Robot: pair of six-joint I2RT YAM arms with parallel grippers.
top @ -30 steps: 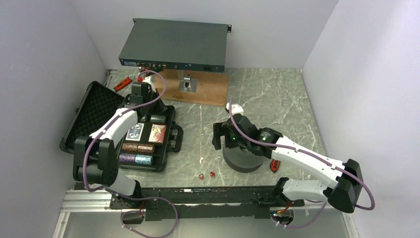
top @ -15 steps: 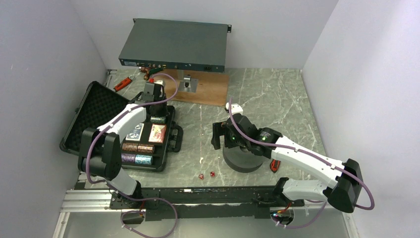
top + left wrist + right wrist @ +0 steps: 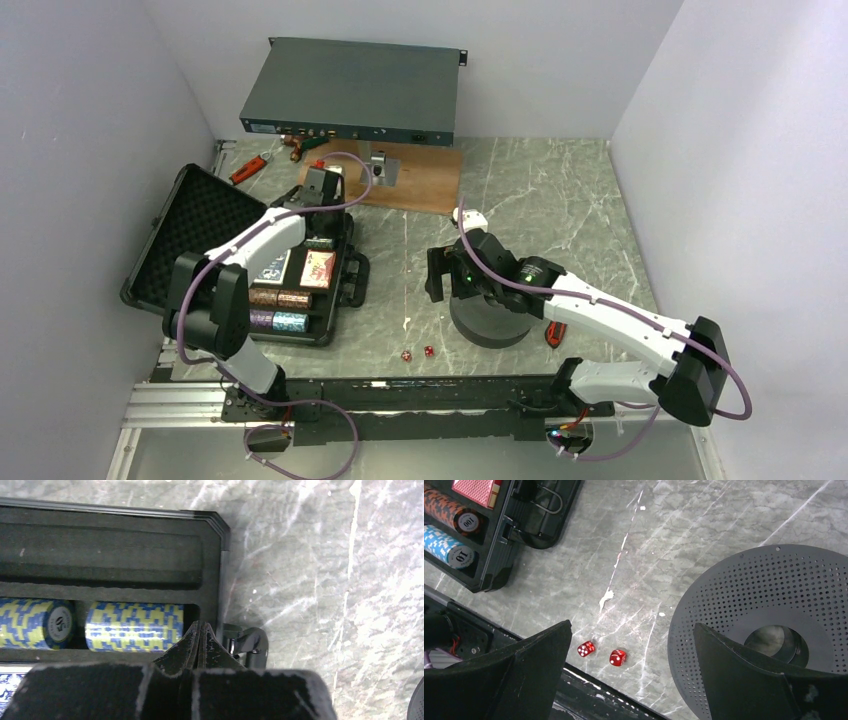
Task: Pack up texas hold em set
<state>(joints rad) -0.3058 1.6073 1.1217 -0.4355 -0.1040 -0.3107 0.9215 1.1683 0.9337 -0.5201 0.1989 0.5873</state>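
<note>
With the left gripper (image 3: 199, 632) pressed together and empty over a corner of the open black plastic briefcase (image 3: 220, 570), the right gripper (image 3: 631, 630) hangs spread wide above two small red dice (image 3: 617, 657), but it is waiting: the step is the left gripper's, going down shut at the chips in the briefcase.

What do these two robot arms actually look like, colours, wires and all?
Both the left arm and right arm have white shells between chunky black joints, with a purple cable looping along each. A small green light glows near the right wrist. The left gripper and right gripper have matte black, wedge-shaped fingers.
</note>
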